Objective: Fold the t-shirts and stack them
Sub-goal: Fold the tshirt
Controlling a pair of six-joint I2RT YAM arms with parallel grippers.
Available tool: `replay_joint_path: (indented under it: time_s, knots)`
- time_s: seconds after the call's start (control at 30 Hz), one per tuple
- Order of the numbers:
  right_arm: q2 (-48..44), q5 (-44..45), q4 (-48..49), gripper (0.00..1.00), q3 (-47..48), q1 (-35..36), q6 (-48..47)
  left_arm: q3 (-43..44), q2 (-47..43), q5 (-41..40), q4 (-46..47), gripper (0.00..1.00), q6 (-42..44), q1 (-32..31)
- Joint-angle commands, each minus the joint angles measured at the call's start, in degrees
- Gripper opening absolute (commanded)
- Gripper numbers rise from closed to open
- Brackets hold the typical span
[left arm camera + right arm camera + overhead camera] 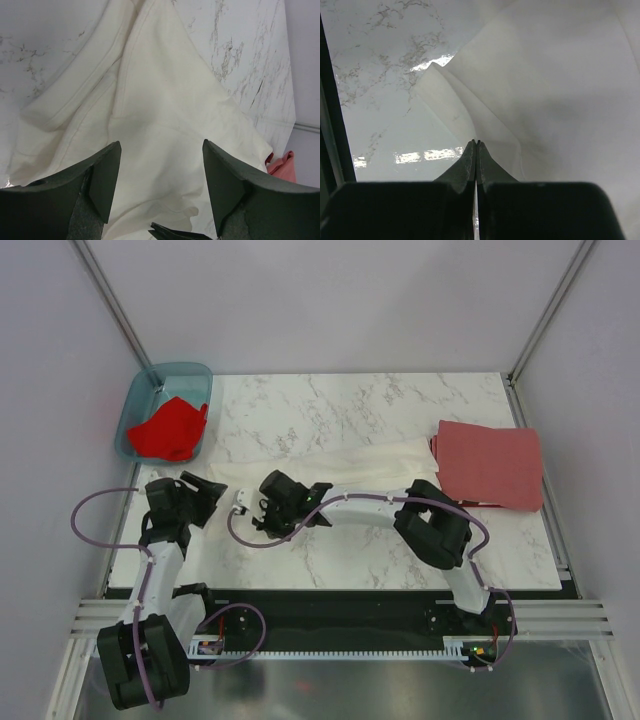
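A teal tub at the table's far left corner held the bright red shirt. The brick-red shirt lay folded at the right, and the white shirt sprawled between them. The left claw gaped wide over the white shirt. The right claw was pressed tight, seemingly pinching a fold of it.

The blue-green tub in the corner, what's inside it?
A bright red t-shirt lies crumpled in the teal tub. It covers much of the tub's floor, so anything underneath it stays hidden.
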Motion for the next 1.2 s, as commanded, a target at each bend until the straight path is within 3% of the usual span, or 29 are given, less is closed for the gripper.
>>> replay_joint_path:
  time_s: [0.0,0.33,0.73,0.97,1.17]
  knots:
    - [-2.3,-4.7,2.1,0.0,2.0,-2.3,3.2,0.0,-0.5,-0.5,-0.5,0.74,2.0,0.4]
    - [-4.0,-8.2,7.8,0.0,-0.4,-7.2,9.3,-0.5,-0.4,0.4,0.6,0.73,3.1,0.3]
    - [-3.2,-4.3,10.8,0.0,0.2,-8.2,12.9,-1.0,0.4,8.6,3.8,0.72,8.3,0.3]
    - [-1.8,-1.9,12.1,0.0,1.0,-8.6,14.4,-2.0,1.3,9.1,4.2,0.72,9.2,0.1]
    - [-0.9,-2.4,13.1,0.0,1.2,-9.1,14.5,-2.5,4.2,12.3,5.7,0.68,10.1,-0.2]
